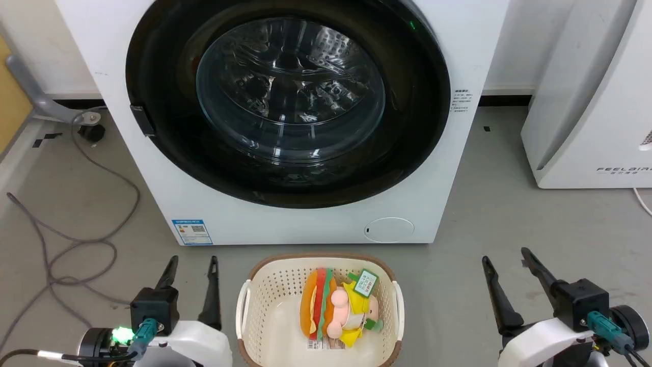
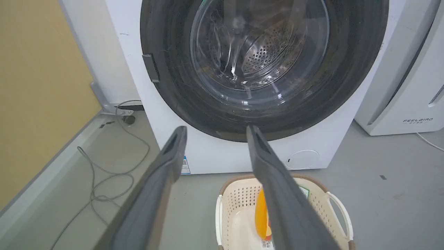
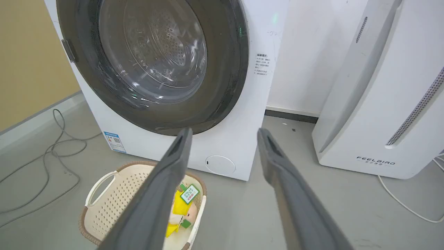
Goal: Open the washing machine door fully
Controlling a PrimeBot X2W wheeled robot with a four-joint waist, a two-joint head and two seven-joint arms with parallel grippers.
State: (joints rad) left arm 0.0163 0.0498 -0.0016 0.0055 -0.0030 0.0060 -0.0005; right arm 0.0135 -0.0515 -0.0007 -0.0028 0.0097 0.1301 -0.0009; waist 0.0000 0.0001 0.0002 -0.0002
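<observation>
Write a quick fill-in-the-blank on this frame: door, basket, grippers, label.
1. The large round glossy black washing machine door is ____ against the white front-loading washing machine.
2. The cream perforated plastic basket stands directly in ____ of that machine.
3. The left gripper and the right gripper both have their jaws ____, holding nothing.
4. In the head view, the small blue label sits at the machine's lower ____ corner.
Missing words: shut; front; open; left.
</observation>
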